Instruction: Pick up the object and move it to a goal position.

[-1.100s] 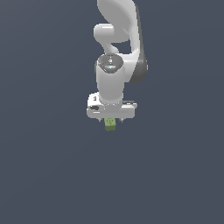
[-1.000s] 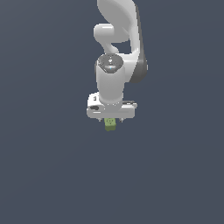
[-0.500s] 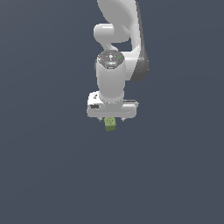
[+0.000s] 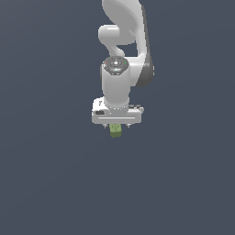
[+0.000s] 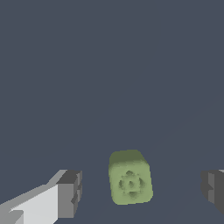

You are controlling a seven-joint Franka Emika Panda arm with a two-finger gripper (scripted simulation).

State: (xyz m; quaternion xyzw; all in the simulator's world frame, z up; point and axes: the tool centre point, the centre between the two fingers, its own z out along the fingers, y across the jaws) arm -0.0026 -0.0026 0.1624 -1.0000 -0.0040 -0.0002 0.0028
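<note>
Olive-green small cube with rounded edges point(image 5: 130, 177) lies between the two fingers of my end effector point(image 5: 142, 190), and I see it most clearly in the wrist view. The face turned to the wrist camera carries a faint circular mark made of dots. One dark grey fingertip point(image 5: 70, 193) on its white finger stands on one side of the cube, and the other dark fingertip point(image 5: 213, 189) is at the opposite side, partly cut by the picture edge. Both fingertips are clearly apart from the cube, with a gap of flat dark grey-blue bench point(image 5: 109, 74) showing on each side, so the end effector is spread wide and it pinches nothing. The cube is nearer to the first fingertip than to the second one.

In the exterior view the white robot arm point(image 4: 123, 55) comes down from the top of the picture and points straight down. The wide white body of the end effector point(image 4: 116, 127) sits just above the cube point(image 4: 115, 130), which shows as a small green block directly under it. I cannot tell from this view whether the fingertips reach the bench. The cube seems to rest on the bench, near the middle of the picture.
</note>
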